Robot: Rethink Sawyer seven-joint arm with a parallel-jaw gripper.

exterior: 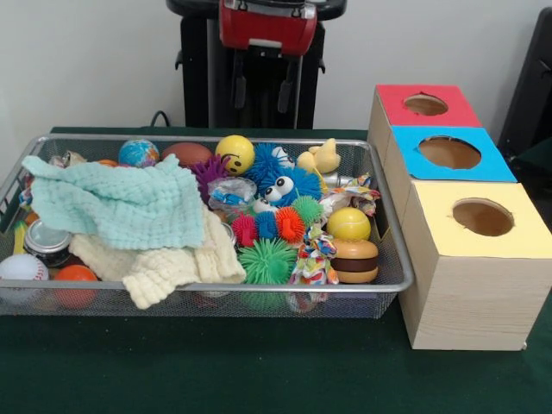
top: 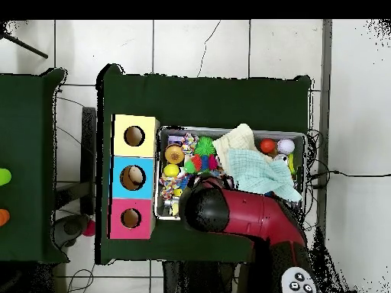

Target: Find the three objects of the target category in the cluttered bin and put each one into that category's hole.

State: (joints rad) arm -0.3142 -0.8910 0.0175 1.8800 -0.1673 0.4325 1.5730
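You see the arm (top: 244, 217) mostly from above, where its red and black bulk covers the bin's (exterior: 392, 259) near-robot side; in the front view just its red housing and two black gripper fingers show at the top. The gripper itself is in view there, so you can tell that it is open.

In the bin, a mint cloth (exterior: 121, 203) and a cream cloth (exterior: 172, 263) lie over the left half and bury whatever sits under them; a white ball (exterior: 19, 267), an orange ball (exterior: 76, 274) and a tin (exterior: 47, 240) peek out at the edges. The right half is a tangle: yellow smiley ball (exterior: 235, 153), blue googly-eyed fuzzy toy (exterior: 280, 183), green spiky ball (exterior: 266, 260), plain yellow ball (exterior: 348, 223), toy burger (exterior: 354, 260).

Beside the bin stand the red box (exterior: 427, 105), blue box (exterior: 450, 153) and yellow box (exterior: 483, 220), each with a hole on top.
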